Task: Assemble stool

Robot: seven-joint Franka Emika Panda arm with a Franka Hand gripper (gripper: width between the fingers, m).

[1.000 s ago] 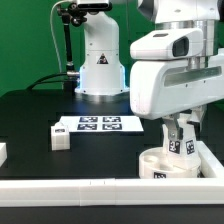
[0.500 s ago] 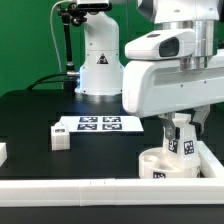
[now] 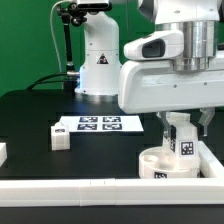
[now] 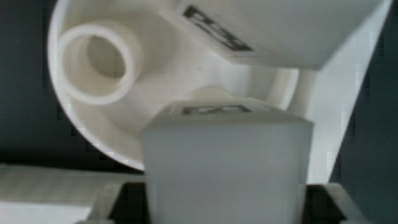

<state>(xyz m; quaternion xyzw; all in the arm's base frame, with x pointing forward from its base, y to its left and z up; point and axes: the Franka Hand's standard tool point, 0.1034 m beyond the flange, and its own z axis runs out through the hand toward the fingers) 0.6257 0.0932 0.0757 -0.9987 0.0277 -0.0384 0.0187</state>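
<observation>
The white round stool seat (image 3: 165, 164) lies on the black table at the exterior view's right, against the white rails. My gripper (image 3: 182, 128) hangs just above it, shut on a white leg block (image 3: 182, 140) that stands upright with its marker tag facing the camera, its lower end at the seat. In the wrist view the held leg (image 4: 228, 165) fills the foreground between my fingers, above the seat (image 4: 143, 110) and its round socket hole (image 4: 98, 65). A second leg block (image 3: 60, 137) lies loose on the table at the left.
The marker board (image 3: 98, 124) lies flat mid-table. White border rails run along the front (image 3: 80, 190) and right (image 3: 212, 155) edges. A white piece (image 3: 3, 153) sits at the exterior view's left edge. The robot base (image 3: 100, 60) stands behind.
The arm has turned, with the leg block still held over the seat.
</observation>
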